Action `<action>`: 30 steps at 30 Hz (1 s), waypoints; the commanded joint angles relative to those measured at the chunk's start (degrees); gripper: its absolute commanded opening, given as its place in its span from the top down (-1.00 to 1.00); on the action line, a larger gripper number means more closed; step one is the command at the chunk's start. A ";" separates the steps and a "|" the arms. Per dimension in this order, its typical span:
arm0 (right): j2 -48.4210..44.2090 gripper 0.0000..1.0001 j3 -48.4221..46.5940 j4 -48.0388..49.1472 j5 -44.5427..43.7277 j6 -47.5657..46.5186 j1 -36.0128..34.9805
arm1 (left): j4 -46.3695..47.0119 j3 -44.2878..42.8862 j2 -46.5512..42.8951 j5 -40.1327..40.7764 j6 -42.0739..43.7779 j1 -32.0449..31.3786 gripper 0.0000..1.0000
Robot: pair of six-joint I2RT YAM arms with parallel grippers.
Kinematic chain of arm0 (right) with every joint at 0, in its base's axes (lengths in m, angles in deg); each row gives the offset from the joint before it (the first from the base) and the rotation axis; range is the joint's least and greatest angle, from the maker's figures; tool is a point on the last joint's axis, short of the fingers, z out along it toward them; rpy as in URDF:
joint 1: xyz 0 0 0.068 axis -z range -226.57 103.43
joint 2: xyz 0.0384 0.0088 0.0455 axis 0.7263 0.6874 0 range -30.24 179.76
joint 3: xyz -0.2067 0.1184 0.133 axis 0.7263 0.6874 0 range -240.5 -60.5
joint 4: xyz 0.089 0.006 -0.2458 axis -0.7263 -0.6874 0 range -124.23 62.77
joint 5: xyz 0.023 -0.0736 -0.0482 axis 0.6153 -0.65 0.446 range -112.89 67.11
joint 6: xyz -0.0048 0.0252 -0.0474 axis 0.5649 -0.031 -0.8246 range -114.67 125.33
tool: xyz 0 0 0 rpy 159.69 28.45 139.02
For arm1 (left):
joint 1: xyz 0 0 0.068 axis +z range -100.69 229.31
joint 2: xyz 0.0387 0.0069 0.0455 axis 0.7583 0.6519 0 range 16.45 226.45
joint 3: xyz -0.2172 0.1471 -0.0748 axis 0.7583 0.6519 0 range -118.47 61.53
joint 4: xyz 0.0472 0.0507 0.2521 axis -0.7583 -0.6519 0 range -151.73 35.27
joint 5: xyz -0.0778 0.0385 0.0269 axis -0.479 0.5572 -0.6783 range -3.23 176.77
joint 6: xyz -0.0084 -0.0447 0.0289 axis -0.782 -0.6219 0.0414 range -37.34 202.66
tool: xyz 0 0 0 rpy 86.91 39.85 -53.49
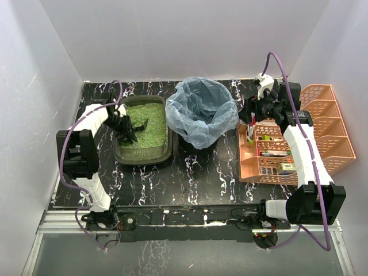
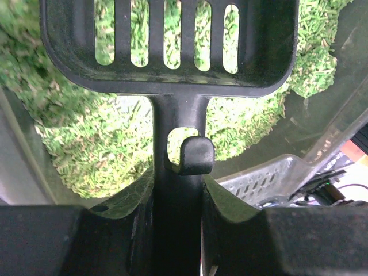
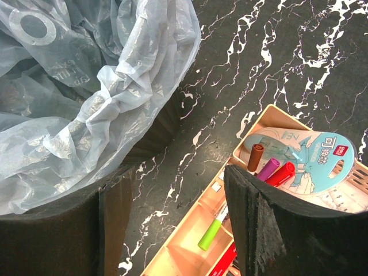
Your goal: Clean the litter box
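The dark olive-green litter box (image 1: 119,156) with green granular litter (image 1: 146,129) sits at the left of the table. My left gripper (image 1: 122,122) is over it, shut on the handle of a black slotted scoop (image 2: 172,46); its pan hangs just above the litter (image 2: 86,155) and looks empty. My right gripper (image 1: 257,109) is open and empty, hovering between the bin and the orange organiser; its fingers (image 3: 270,230) frame table and the organiser's left edge.
A round bin lined with a translucent blue bag (image 1: 202,110) stands right of the litter box, also in the right wrist view (image 3: 75,92). An orange slatted organiser (image 1: 328,127) with markers (image 3: 270,169) and small items stands at the right.
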 commanded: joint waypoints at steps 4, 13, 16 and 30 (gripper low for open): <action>-2.02 -0.36 0.03 3.89 1.29 -0.59 0.24 | 8.27 -2.44 1.18 6.15 7.28 -0.70 1.00; -1.60 -0.36 -0.09 3.67 1.39 -0.85 0.27 | 14.94 1.79 -0.98 6.83 12.04 -2.43 1.00; -1.21 -0.36 -0.39 3.66 1.54 -0.94 0.27 | 14.08 2.50 -2.88 6.81 12.58 -3.10 1.00; -0.65 -0.36 -0.71 3.62 1.89 -0.84 0.23 | 8.45 4.51 -8.22 7.70 18.98 -3.47 1.00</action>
